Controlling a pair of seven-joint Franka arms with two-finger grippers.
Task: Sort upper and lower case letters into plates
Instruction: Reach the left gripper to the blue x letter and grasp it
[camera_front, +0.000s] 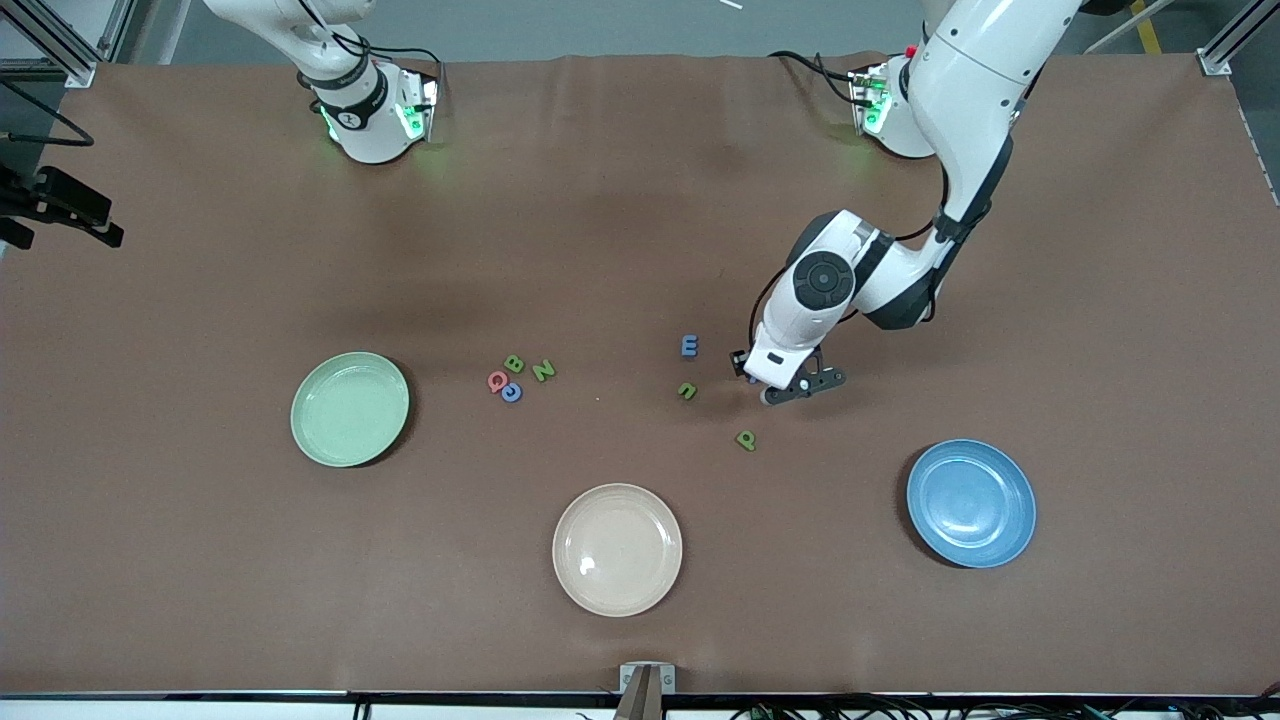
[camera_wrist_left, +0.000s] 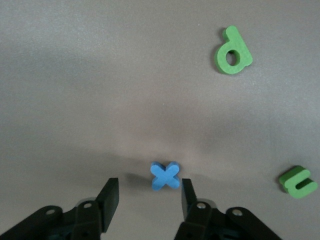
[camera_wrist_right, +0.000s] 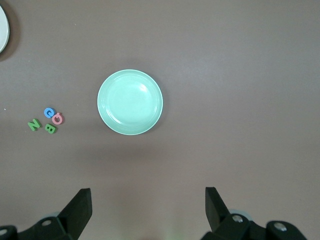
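Observation:
My left gripper (camera_front: 778, 390) is down at the table, open, its jaws either side of a blue x (camera_wrist_left: 165, 176). One finger (camera_wrist_left: 187, 190) is nearly at the x and the other stands apart. Green p (camera_wrist_left: 233, 51) and u (camera_wrist_left: 298, 181) lie close by. In the front view E (camera_front: 689, 346), u (camera_front: 687, 391) and p (camera_front: 746, 440) lie beside that gripper. B (camera_front: 514, 363), N (camera_front: 543, 370), red Q (camera_front: 497, 381) and a blue letter (camera_front: 512, 392) cluster near the mint plate (camera_front: 349, 409). The blue plate (camera_front: 971, 502) holds nothing. My right gripper (camera_wrist_right: 147, 195) waits open, high over the table, away from the mint plate (camera_wrist_right: 130, 102).
A cream-beige plate (camera_front: 617, 549) sits near the front edge, between the two coloured plates. Both arm bases stand along the table's farthest edge from the front camera. A camera mount (camera_front: 646, 682) sticks up at the front edge.

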